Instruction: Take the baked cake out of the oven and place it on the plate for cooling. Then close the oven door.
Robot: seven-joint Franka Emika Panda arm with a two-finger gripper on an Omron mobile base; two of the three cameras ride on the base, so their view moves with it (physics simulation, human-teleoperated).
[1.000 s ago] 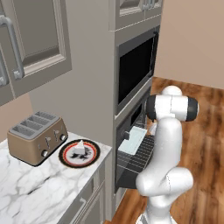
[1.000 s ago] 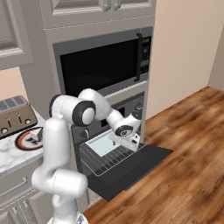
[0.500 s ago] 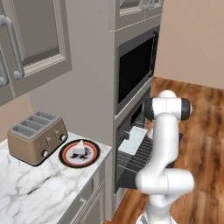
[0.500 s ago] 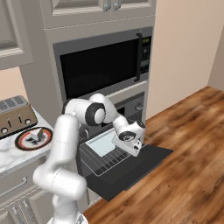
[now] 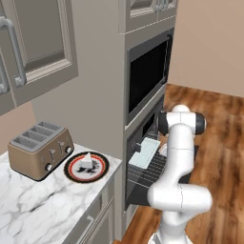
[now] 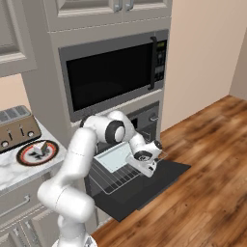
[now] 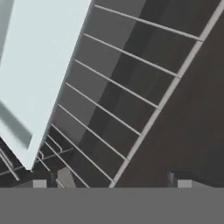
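Left base view — toaster (image 5: 40, 149) just beside plate (image 5: 86, 167), tray (image 5: 146, 151) on oven rack (image 5: 148, 167).

— Where do the two base cameras sit?
— Behind the arm, high, looking forward and down. The left one faces the counter (image 5: 33, 209) and sees the oven (image 5: 145, 157) edge-on; the right one faces the oven front.
— What do they share?
— Oven, pulled-out rack (image 6: 116, 176), plate (image 6: 37, 152), toaster (image 5: 40, 148).
— And the hand camera?
— Very close above that rack, tilted.
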